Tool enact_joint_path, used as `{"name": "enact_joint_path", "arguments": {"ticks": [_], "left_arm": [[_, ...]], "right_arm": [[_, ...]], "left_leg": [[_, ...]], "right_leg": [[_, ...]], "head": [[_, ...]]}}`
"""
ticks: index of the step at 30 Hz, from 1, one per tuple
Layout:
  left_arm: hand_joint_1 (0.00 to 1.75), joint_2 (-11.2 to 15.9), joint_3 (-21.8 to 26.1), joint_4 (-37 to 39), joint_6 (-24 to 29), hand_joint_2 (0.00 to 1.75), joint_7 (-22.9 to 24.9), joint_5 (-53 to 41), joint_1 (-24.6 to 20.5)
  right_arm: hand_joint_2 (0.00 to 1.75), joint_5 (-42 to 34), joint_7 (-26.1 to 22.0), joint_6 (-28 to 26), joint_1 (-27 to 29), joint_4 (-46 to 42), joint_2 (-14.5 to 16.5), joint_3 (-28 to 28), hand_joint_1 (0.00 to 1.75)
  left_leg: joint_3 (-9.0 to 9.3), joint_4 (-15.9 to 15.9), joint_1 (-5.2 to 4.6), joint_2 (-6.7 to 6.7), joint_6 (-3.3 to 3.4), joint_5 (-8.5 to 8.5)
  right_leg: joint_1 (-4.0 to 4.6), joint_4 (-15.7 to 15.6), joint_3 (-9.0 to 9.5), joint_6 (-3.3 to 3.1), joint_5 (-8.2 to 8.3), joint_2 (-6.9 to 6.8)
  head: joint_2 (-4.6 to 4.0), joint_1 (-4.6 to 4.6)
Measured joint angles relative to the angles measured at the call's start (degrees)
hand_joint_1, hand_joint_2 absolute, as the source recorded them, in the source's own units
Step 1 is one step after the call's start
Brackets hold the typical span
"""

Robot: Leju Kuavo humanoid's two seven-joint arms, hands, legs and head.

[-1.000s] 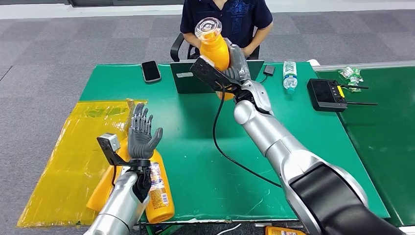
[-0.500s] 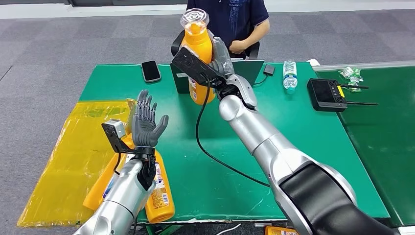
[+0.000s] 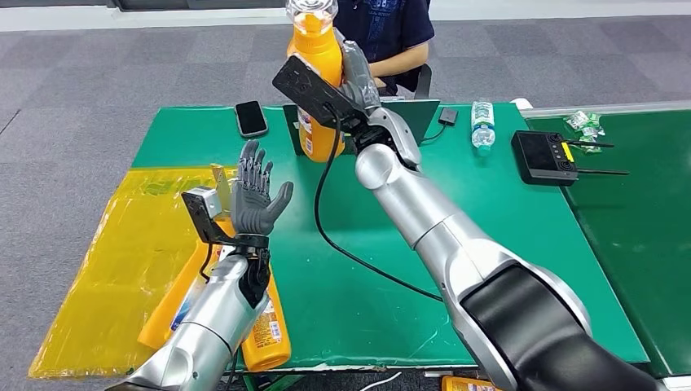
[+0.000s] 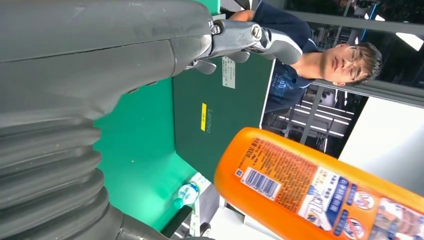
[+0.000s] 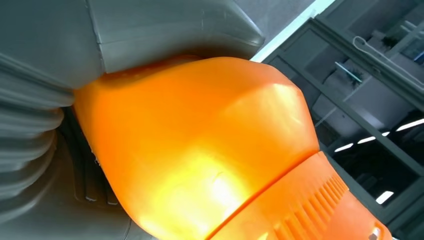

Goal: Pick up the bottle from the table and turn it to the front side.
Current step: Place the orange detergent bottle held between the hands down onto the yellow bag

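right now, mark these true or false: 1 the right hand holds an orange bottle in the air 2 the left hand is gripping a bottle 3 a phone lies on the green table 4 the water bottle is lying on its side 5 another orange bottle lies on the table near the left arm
1. True. The right hand holds the orange bottle upright above the green table.
2. False. The left hand is raised with fingers spread and holds nothing.
3. True. The phone lies flat on the far side of the table.
4. False. The water bottle stands upright.
5. True. A second orange bottle lies at the near edge, partly under the left arm.
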Motion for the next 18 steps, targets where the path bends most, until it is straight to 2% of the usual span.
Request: {"name": "enact_joint_path", "arguments": {"ticks": [11, 18], "left_arm": [[0.0, -0.6, 0.0, 0.42, 0.62, 1.75, -0.09, 0.47, -1.56], [0.0, -1.5, 0.0, 1.12, 4.2, 1.75, 0.0, -1.95, -5.37]], "right_arm": [[1.75, -3.65, -1.46, 1.37, -0.25, -0.25, 1.21, -0.02, 1.75], [1.75, -6.32, -1.76, 2.11, -0.87, -0.25, 1.92, -0.02, 1.75]], "left_leg": [[0.0, 0.0, 0.0, 0.0, 0.0, 0.0], [-0.01, 0.03, -0.01, 0.02, 0.0, 0.01]], "right_leg": [[0.0, 0.01, -0.01, 0.0, 0.0, 0.0], [0.0, 0.01, -0.03, -0.03, 0.03, 0.02]], "head": [[0.0, 0.0], [0.0, 0.0]]}}
